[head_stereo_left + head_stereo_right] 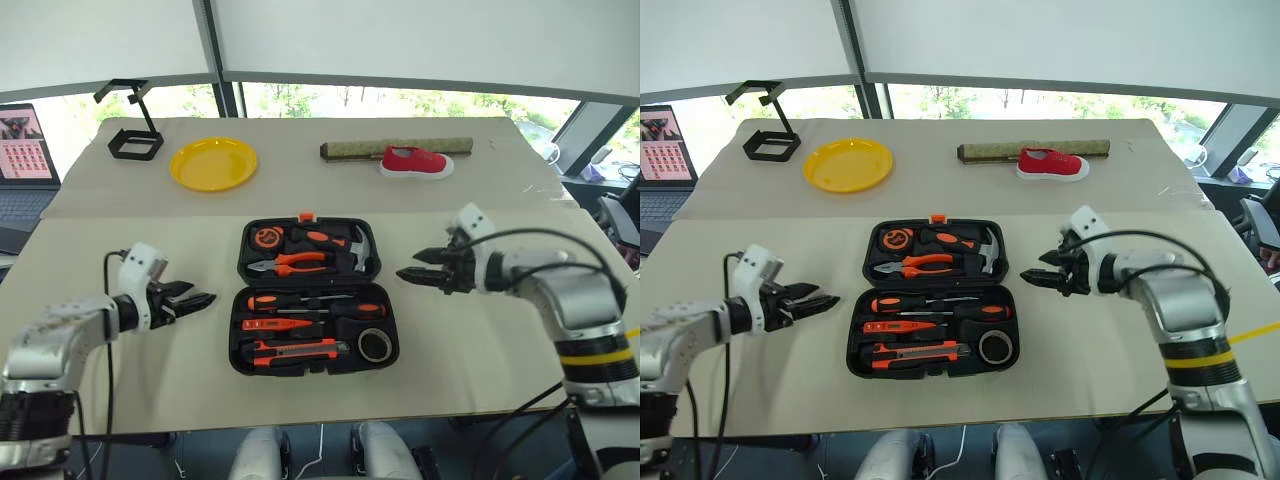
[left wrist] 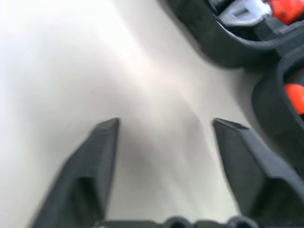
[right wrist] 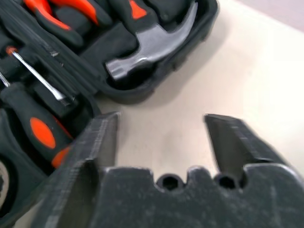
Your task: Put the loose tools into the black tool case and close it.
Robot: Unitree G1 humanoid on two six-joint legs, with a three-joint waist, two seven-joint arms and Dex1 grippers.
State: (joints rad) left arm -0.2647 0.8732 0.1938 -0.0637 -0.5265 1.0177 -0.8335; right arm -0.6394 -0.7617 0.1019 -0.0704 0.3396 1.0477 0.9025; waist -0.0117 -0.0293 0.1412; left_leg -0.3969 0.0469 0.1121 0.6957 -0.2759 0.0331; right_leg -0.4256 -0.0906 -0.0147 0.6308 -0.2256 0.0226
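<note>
screwdrivers (image 1: 318, 304): 3 | knife (image 1: 296, 350): 1 | tape roll (image 1: 375, 345): 1 | case (image 1: 244, 350): 1

Left gripper (image 1: 200, 299) and right gripper (image 1: 412, 273), fingers apart, empty.

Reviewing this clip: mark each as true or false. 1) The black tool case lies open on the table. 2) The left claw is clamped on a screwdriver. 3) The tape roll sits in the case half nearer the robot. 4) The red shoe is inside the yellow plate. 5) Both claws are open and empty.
1) True. The black tool case lies open, both halves flat on the table.
2) False. The left claw is open, beside the case, holding nothing.
3) True. The tape roll sits in the near half's corner.
4) False. The red shoe lies on the table, apart from the yellow plate.
5) True. The right claw is also open and empty.
</note>
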